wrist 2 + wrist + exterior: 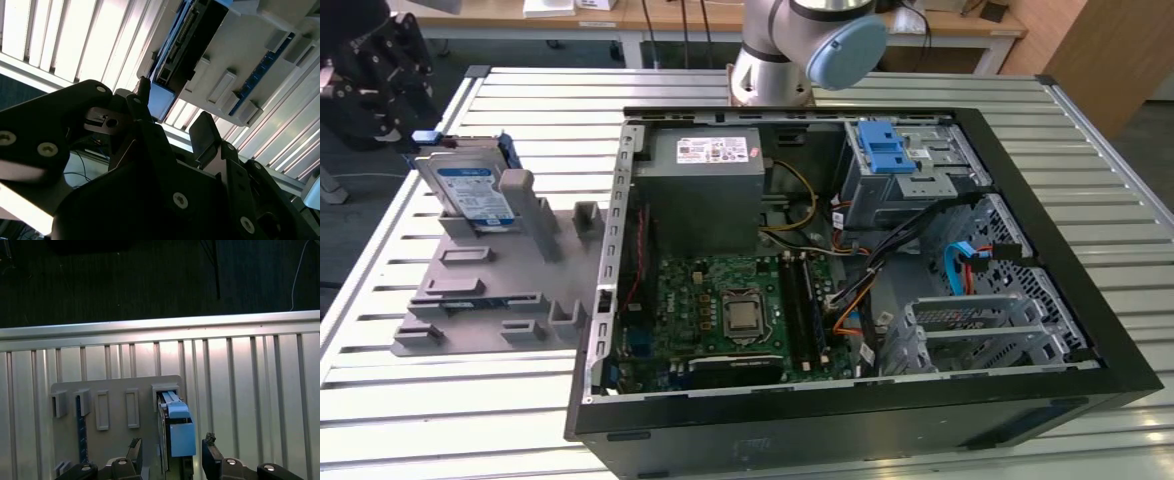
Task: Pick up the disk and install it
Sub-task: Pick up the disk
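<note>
The spread tool (172, 444) hovers by the upright disk (470, 192) at ten o'clock in the exterior view, likely stiff, weighty, shock-sensitive, best pinched across its broad faces.

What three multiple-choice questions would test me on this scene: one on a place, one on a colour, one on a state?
1. Where is the disk?
A) standing on edge in the grey holder beside the computer case
B) inside the computer case
C) flat on the bare table

2. What colour is the rail along the disk's edge?
A) red
B) blue
C) yellow

3. How is the gripper?
A) shut on the disk
B) open, with a finger on each side of the disk
C) shut on a cable

Answers:
1 A: the exterior view shows it standing in the holder, outside the case.
2 B: the first wrist view shows a blue rail.
3 B: in the first wrist view the fingers stand apart with the disk between them.
</note>
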`<state>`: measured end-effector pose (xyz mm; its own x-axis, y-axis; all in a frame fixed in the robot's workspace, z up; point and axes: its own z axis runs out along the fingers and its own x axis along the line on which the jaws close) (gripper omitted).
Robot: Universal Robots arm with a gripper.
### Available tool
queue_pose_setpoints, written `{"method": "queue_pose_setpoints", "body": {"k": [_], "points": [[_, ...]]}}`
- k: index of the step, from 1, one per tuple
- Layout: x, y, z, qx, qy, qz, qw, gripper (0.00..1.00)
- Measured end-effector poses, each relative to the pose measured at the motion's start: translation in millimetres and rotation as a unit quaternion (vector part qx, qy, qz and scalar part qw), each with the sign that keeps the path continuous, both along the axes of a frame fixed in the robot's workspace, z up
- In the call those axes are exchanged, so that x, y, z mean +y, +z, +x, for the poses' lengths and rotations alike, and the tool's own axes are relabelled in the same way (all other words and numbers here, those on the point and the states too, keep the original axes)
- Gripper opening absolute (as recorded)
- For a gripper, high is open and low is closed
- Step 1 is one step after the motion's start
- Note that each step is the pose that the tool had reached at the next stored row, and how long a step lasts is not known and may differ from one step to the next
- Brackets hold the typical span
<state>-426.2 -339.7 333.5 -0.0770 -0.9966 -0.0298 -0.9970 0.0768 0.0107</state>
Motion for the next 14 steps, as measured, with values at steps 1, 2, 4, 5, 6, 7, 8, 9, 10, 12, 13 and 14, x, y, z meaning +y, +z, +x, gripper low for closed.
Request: {"method": "queue_pose_setpoints", "body": {"k": [1, 2, 4, 5, 6, 7, 8, 9, 10, 12, 13, 14], "points": [[0.0, -0.3, 0.0, 0.0001, 0.0, 0.0, 1.0, 0.59], [0.1, -0.6, 0.0, 0.0001, 0.0, 0.0, 1.0, 0.59], [0.6, -1.4, -0.3, 0.0, 0.0, 0.0, 1.0, 0.59], [0.7, -2.1, -0.5, 0.0, 0.0, 0.0, 1.0, 0.59], [0.9, -2.7, -0.7, 0.0, 0.0, 0.0, 1.0, 0.59], [1.0, -3.4, -0.8, 0.0, 0.0, 0.0, 1.0, 0.59], [1.3, -4.2, -1.1, 0.0, 0.0, 0.0, 1.0, 0.59], [1.4, -5.0, -1.4, 0.0, 0.0, 0.0, 1.0, 0.59], [1.6, -5.8, -1.8, 0.0, 0.0, 0.0, 1.0, 0.59], [2.0, -7.3, -2.4, 0.0, 0.0, 0.0, 1.0, 0.59], [2.4, -8.0, -2.5, 0.0003, 0.0, -0.0001, 1.0, 0.59], [2.7, -8.7, -2.6, 0.0005, 0.0, -0.0001, 1.0, 0.59]]}}
